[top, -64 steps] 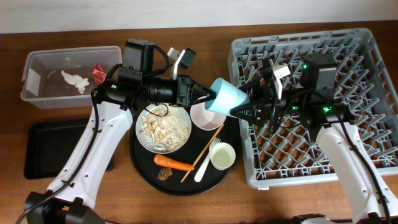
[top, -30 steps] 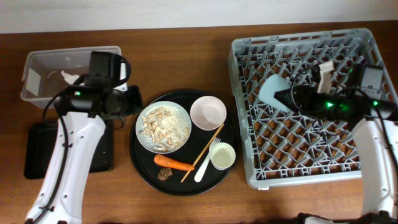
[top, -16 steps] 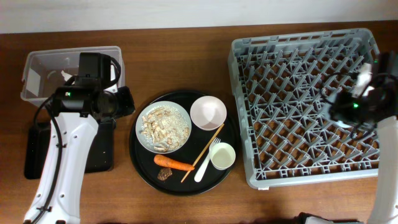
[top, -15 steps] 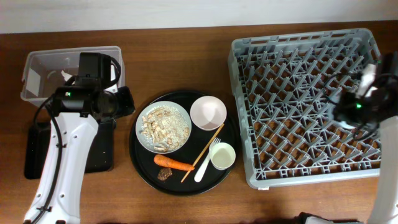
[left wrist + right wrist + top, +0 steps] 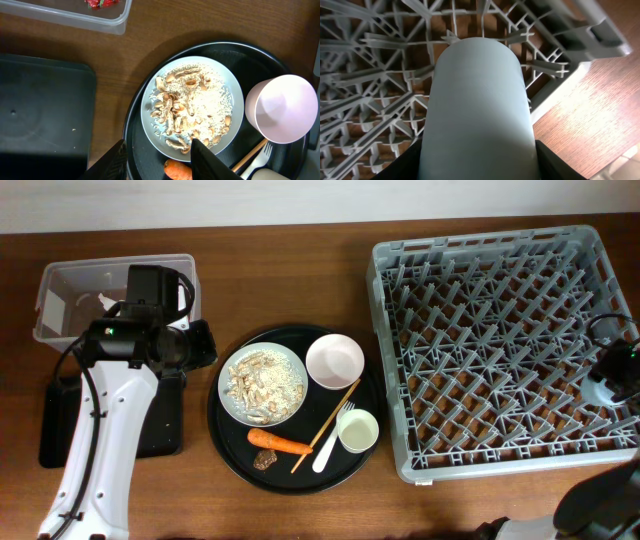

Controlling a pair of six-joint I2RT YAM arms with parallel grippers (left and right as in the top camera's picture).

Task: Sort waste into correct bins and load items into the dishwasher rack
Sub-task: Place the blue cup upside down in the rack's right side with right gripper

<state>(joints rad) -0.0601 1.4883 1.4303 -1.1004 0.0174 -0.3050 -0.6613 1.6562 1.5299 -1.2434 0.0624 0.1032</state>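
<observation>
My right gripper (image 5: 477, 167) is shut on the light blue cup (image 5: 479, 100) and holds it over the right rim of the grey dishwasher rack (image 5: 490, 340), by a corner (image 5: 580, 35). From overhead that arm shows only at the right edge (image 5: 614, 370). My left gripper (image 5: 160, 167) is open and empty to the left of the plate (image 5: 262, 383) of beige scraps (image 5: 192, 107). The pink bowl (image 5: 335, 361), small white cup (image 5: 358, 430), fork (image 5: 330, 442), chopstick (image 5: 327, 423), carrot (image 5: 278, 442) and brown lump (image 5: 265, 461) lie on the round black tray (image 5: 225, 450). The red wrapper (image 5: 100, 3) lies in the clear tub (image 5: 60, 320).
The shallow black tray (image 5: 55, 425) lies below the tub, partly under my left arm (image 5: 110, 410). Bare wood table (image 5: 300, 270) runs between the tub and the rack. The table's right edge is near the rack's corner (image 5: 600, 115).
My right arm has carried the blue cup from the rack's left side across to its right edge. My left arm drew back left from the cup, then stayed still.
</observation>
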